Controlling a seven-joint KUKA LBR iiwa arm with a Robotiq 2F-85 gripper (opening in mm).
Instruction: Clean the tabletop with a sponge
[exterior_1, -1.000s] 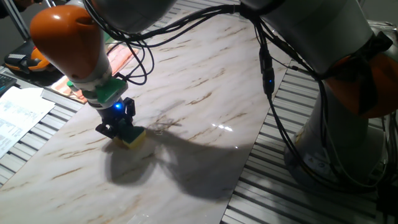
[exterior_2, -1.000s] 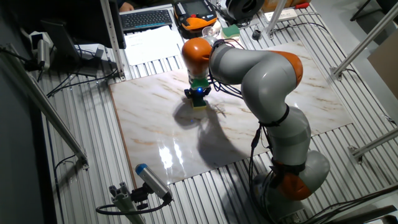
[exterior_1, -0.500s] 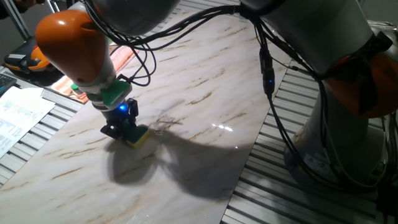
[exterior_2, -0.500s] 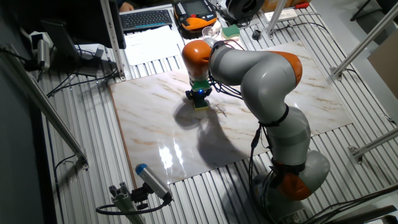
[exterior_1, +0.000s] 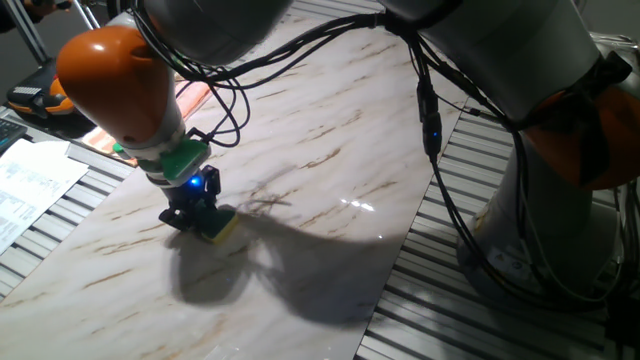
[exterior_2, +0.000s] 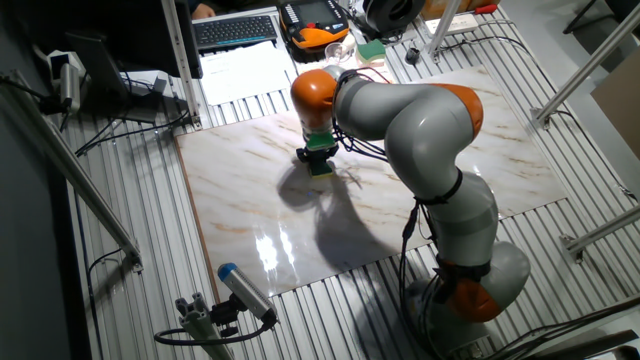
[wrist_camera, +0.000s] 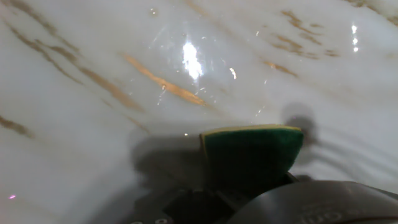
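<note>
1. Clamped on the sponge (exterior_1: 221, 226), the gripper (exterior_1: 198, 212) points straight down at the slab, its jaws narrowed around the block's sides. Gripping it from above likely lets the arm press the block flat while sliding it.

2. Seen from the hand view, the sponge (wrist_camera: 252, 151) shows its dark green scouring face with a thin yellow edge, sticking out ahead of the gripper body and casting a shadow on the stone just beside it. Whether the foam underside is fully seated on the surface cannot be told from here.

3. Under it lies the tabletop (exterior_1: 330, 150), glossy white with thin brown veins. The sponge sits toward the slab's left-hand part in one fixed view, with a wide stretch of stone open to its right; in the other fixed view the sponge (exterior_2: 321, 167) is in the upper middle of the tabletop (exterior_2: 250, 220). I judge the wiping to be under way, with much of the surface left to cover.

4. Farther out, the grey slatted surface (exterior_2: 140, 290) rings the slab, and a keyboard (exterior_2: 236, 30) and papers (exterior_1: 25, 185) lie beyond its edge, well apart from the sponge.
</note>
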